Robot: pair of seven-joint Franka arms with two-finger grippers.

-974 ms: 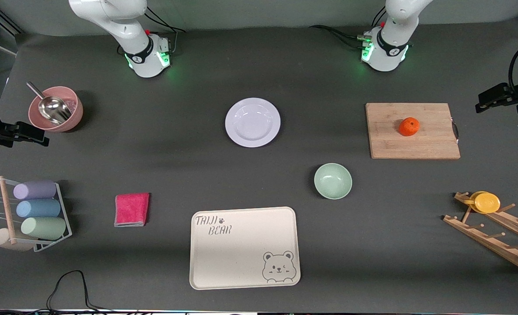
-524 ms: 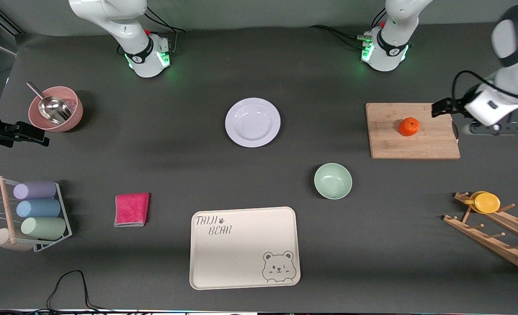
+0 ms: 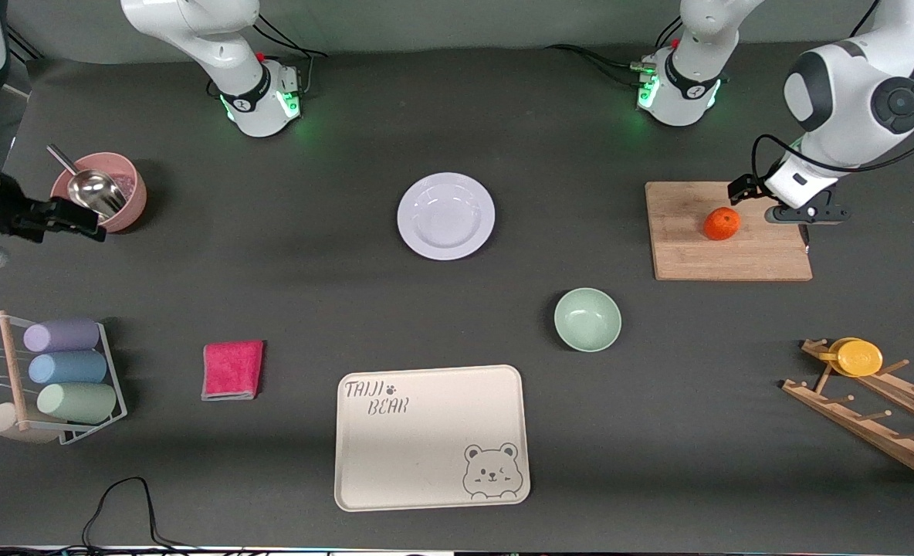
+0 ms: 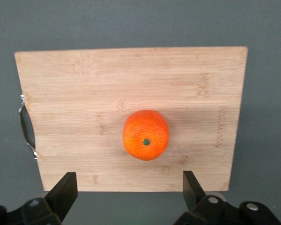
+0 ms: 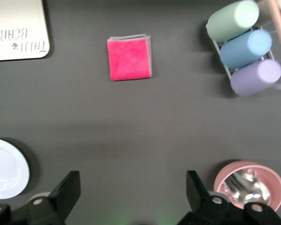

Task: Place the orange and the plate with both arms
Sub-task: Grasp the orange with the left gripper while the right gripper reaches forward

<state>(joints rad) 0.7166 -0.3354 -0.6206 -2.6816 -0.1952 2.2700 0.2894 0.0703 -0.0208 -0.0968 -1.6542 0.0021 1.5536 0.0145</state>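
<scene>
Overhead, the left claw hangs spread over the cutting board's handle end; the right claw, spread, waits by the pink bowl.

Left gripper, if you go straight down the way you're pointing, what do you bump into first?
Probably the wooden cutting board, at its edge, or the table beside it. The left gripper hangs open, pointing down there, with the orange just ahead of its fingers, so it would likely miss the orange. Depth is unclear.

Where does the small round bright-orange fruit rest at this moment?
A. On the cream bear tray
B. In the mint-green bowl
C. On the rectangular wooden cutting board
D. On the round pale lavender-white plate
C: the orange sits on the wooden cutting board, with the open left gripper over the board's edge.
</scene>
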